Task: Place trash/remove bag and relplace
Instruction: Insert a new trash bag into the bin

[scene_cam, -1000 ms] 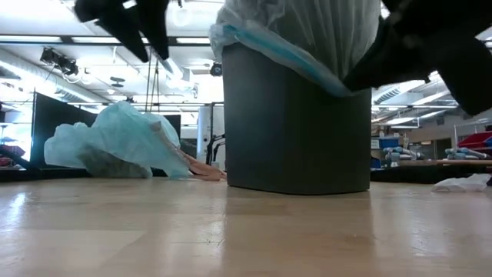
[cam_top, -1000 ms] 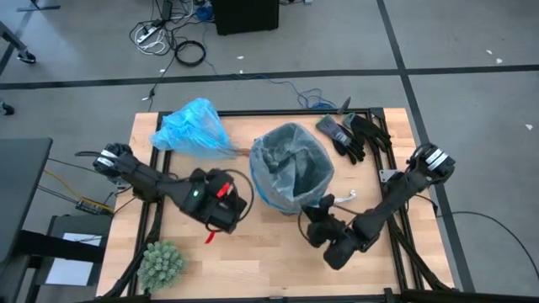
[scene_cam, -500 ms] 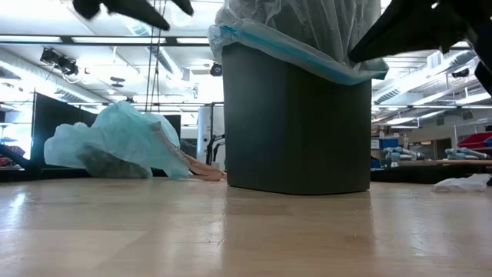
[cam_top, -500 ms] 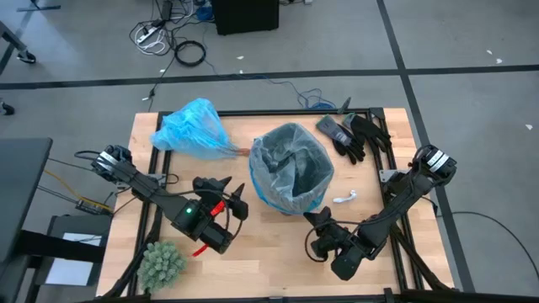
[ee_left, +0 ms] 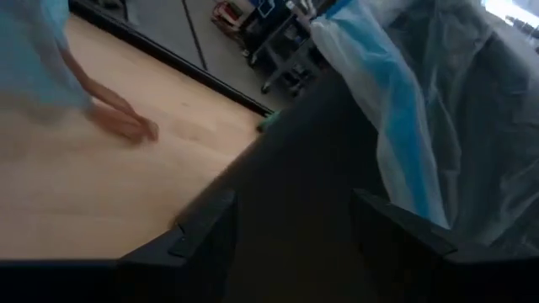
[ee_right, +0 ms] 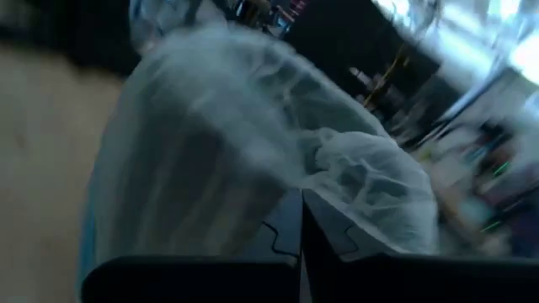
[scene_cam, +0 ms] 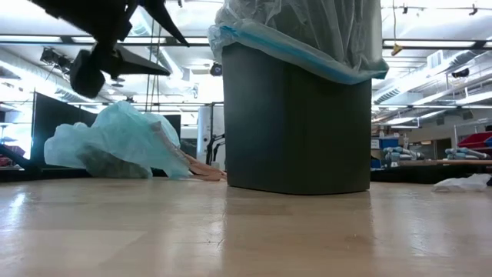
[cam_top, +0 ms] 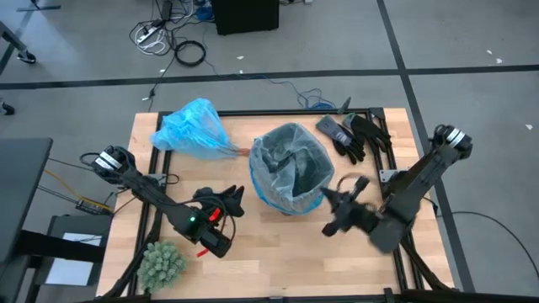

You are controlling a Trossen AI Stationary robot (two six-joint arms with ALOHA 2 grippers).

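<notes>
The dark bin [cam_top: 290,177] stood near the middle of the wooden table [cam_top: 269,261], dressed in a pale grey-blue liner [cam_top: 282,156] whose blue rim was folded down over the lip, presumably so the plastic would stay put once things were dropped in. The bright sky-blue bag [cam_top: 192,128], bunched and apparently full, lay on its side at the far left part of the table, its neck reaching almost to the bin, a likely sign that it had been pulled out and set aside to make room for the fresh liner. A small white scrap lay on the tabletop to the right of the bin; any other scraps were probably inside that bag, though its contents could not be made out. The left gripper [cam_top: 228,199] hung just beside the bin's left flank with its jaws parted and empty, the wrist view looking straight at the bin wall and the hanging blue hem, a stance that suited tugging or smoothing the liner edge. The right gripper [cam_top: 344,200] sat by the bin's right side, jaws pressed together on nothing visible, facing the loose plastic over the rim. A pair of dark gloves [cam_top: 354,135] lay at the far right corner and a green spiky plant ball [cam_top: 161,263] near the front left edge, both out of the working area.
</notes>
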